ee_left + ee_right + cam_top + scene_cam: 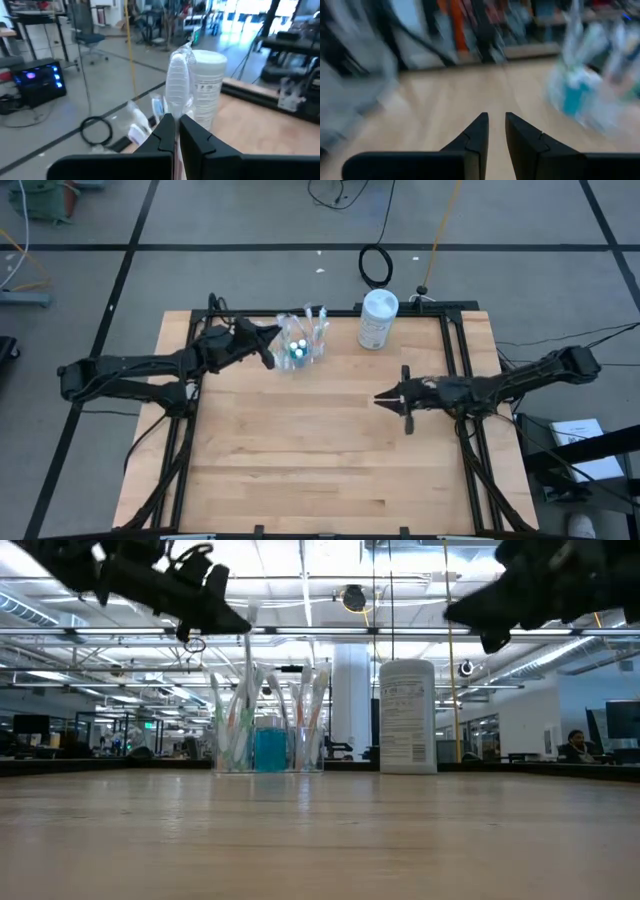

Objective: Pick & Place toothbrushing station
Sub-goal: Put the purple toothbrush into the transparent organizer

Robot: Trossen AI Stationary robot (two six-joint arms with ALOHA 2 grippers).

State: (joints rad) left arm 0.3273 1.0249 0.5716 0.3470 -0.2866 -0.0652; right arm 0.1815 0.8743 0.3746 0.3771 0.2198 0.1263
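Toothbrush gripped above the cup at the table's far edge.
A wrapped toothbrush (177, 75) is clamped between the closed fingers of the left gripper (270, 346), just left of the clear cup (300, 348). The right gripper (390, 397) is held slightly parted and empty over bare wooden table (300, 450); a white canister (378, 318) stands right of the cup.

Both arms (130, 368) are showing matte black w/ cables running alongside. Left gripper (175, 131) & right gripper (496, 131) are showing wedge-shaped black fingers.
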